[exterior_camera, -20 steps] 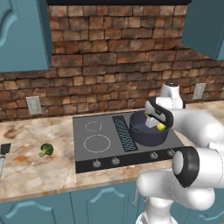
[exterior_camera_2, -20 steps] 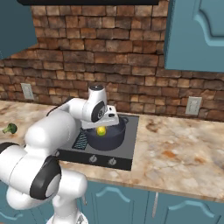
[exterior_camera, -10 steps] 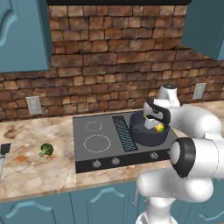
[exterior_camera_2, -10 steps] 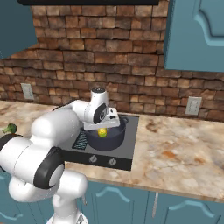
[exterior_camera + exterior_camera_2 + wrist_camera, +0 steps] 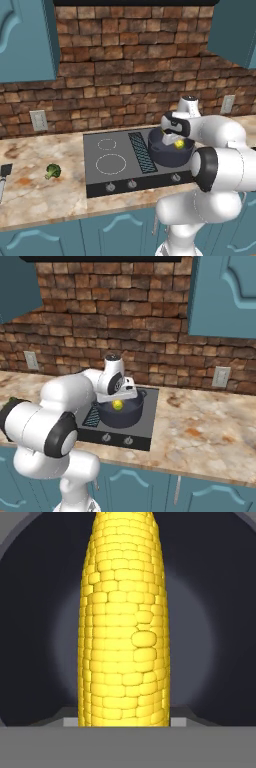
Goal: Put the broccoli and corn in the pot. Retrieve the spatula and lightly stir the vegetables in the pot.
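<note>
Two of the task's things sit far to the left on my worktop [image 5: 30,195]: the spatula [image 5: 4,175], its black head just showing at the edge of the left base view, and near it to the right the broccoli [image 5: 52,171], lying on the marbled stone, well apart from the stove [image 5: 117,165]. I judge both are untouched and wait there for later steps. Moving right, the cooktop has bare burners on its left half, and the pot [image 5: 167,152] stands on the right rear burner. My hand [image 5: 176,141] hangs directly over the pot's mouth, and it is clenched on the corn [image 5: 124,622]: in the hand view the cob fills the middle, running away from the fingertips, with the pot's dark interior and pale floor all around it. From the right base view the corn [image 5: 117,404] shows as a yellow spot just at the rim of the pot [image 5: 122,413], below the hand [image 5: 120,396]. I hold it centred so that, once let go, it should drop inside and not strike the rim. I cannot tell whether the cob touches the floor of the pot yet. To my judgement the first half of the loading is nearly done; the broccoli comes next.
</note>
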